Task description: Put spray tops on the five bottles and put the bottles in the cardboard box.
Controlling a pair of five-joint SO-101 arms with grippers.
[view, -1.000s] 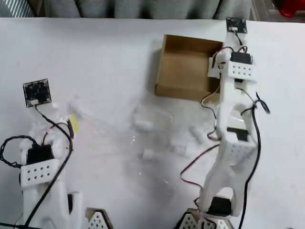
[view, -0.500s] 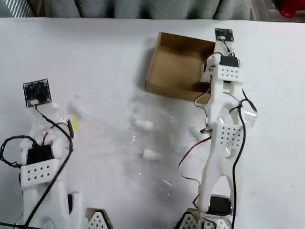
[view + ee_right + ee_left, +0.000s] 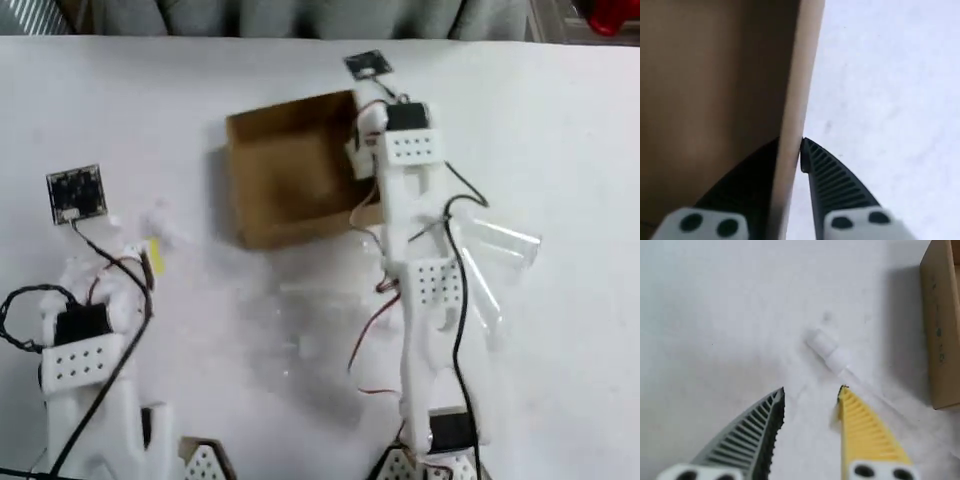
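Observation:
The open brown cardboard box (image 3: 285,170) stands at the table's middle back. My right gripper (image 3: 358,150) is shut on its right-hand wall. The right wrist view shows that wall (image 3: 796,95) pinched between the two black fingers (image 3: 832,180) of my right gripper (image 3: 790,147). My left gripper (image 3: 810,392) is open over the bare table, one grey and one yellow finger apart, just short of a white spray top (image 3: 827,347). That spray top (image 3: 160,217) lies at the left, beyond my left gripper (image 3: 148,256). A clear bottle (image 3: 497,243) lies right of the right arm.
Faint clear bottles and white tops (image 3: 290,325) lie in the middle of the table in front of the box. The box's corner (image 3: 941,325) stands off to one side of the left gripper. The table (image 3: 200,90) is white.
My right arm has swung left, dragging the cardboard box by its wall from the right back towards the middle. The loose bottles in the middle have shifted. The left arm has kept still.

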